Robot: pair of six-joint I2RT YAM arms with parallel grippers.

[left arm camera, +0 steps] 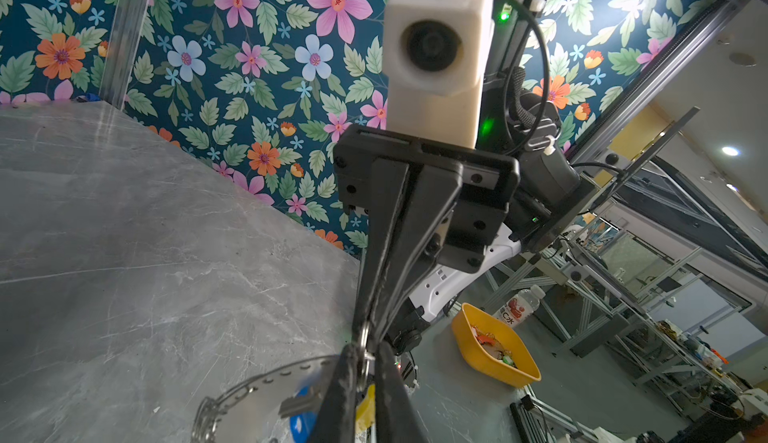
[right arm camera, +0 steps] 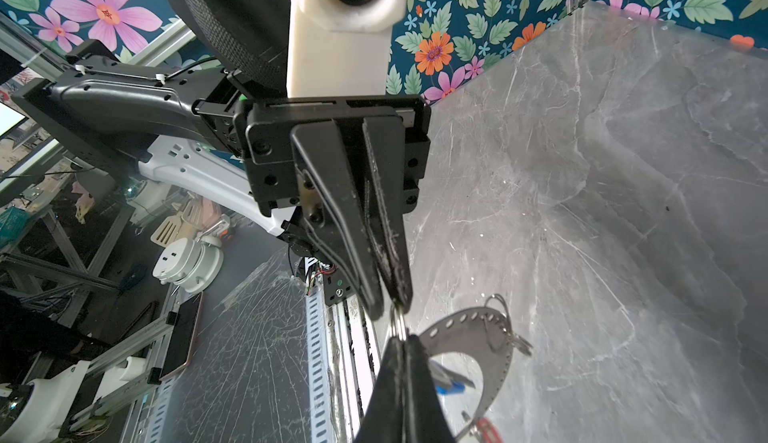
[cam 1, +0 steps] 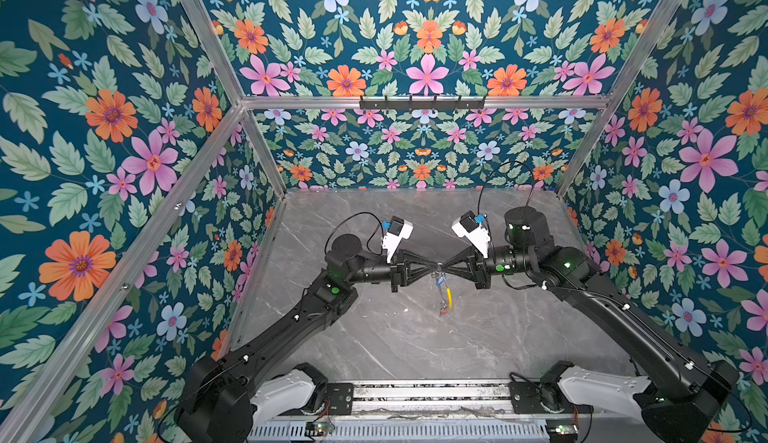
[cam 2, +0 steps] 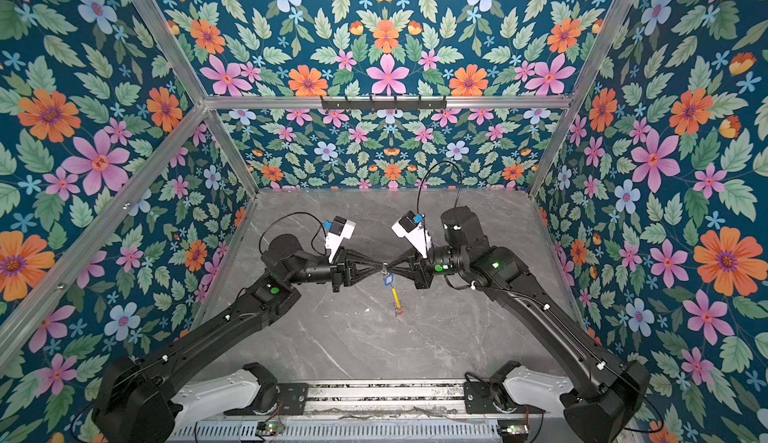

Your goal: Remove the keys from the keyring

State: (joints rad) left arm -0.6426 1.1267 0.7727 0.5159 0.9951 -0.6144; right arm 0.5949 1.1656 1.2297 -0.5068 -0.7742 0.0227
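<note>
Two tools (right arm camera: 390, 301) (right arm camera: 401, 349) pinch ring (right arm camera: 397, 321); keyring (right arm camera: 457, 325) dangles

Glossy grey marble-look tabletop (cam 1: 395, 345), shiny metal keyring (right arm camera: 461, 321), blue plastic tag (right arm camera: 451, 385)

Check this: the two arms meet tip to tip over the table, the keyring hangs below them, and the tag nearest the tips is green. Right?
No: the tag nearest the tips is blue, not green; a top view shows it. Otherwise right: left gripper and right gripper meet tip to tip on a small ring over the table, keyring hanging below.
</note>
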